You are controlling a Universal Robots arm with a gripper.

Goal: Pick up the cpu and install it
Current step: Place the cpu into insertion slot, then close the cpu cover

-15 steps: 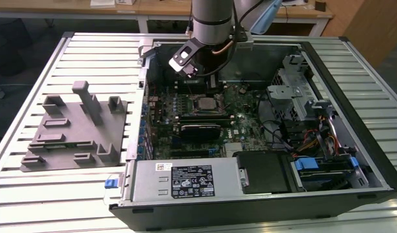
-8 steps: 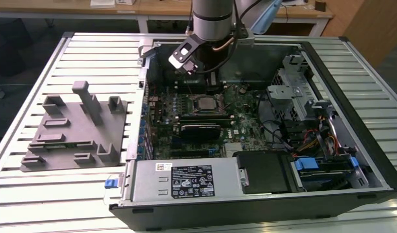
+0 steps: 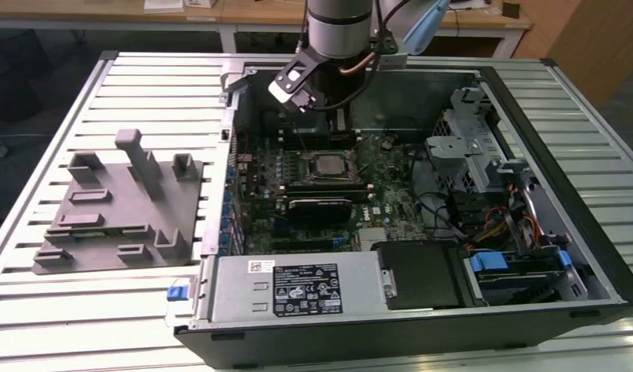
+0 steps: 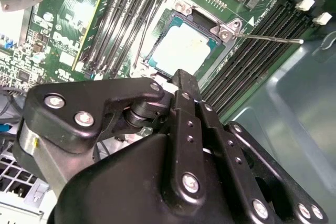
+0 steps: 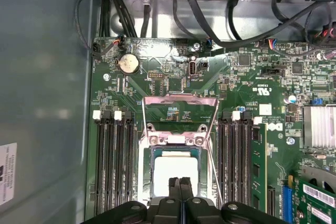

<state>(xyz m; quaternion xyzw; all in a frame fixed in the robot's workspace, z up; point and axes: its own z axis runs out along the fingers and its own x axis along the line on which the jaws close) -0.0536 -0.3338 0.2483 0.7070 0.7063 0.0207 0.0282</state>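
Inside open computer case (image 3: 595, 232) on slatted worktop (image 3: 47, 310), with claw (image 5: 179, 183) pressed together, pinching nothing, poised at one edge of the cpu (image 5: 176, 174) lying in the motherboard socket (image 5: 145, 179), load plate (image 5: 181, 99) swung open, press lightly and squarely, steering clear of the lever (image 4: 268, 38).

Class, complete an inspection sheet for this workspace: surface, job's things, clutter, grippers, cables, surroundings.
Surface: slatted metal table bearing an open computer case.
Job's things: cpu lies in its socket, retaining frame raised.
Clutter: grey fixture beside the case, on the exterior view's left.
Grippers: gripper over the cpu, jaws together, holding nothing.
Cables: black cables at the board's edge.
Surroundings: wooden desks behind.
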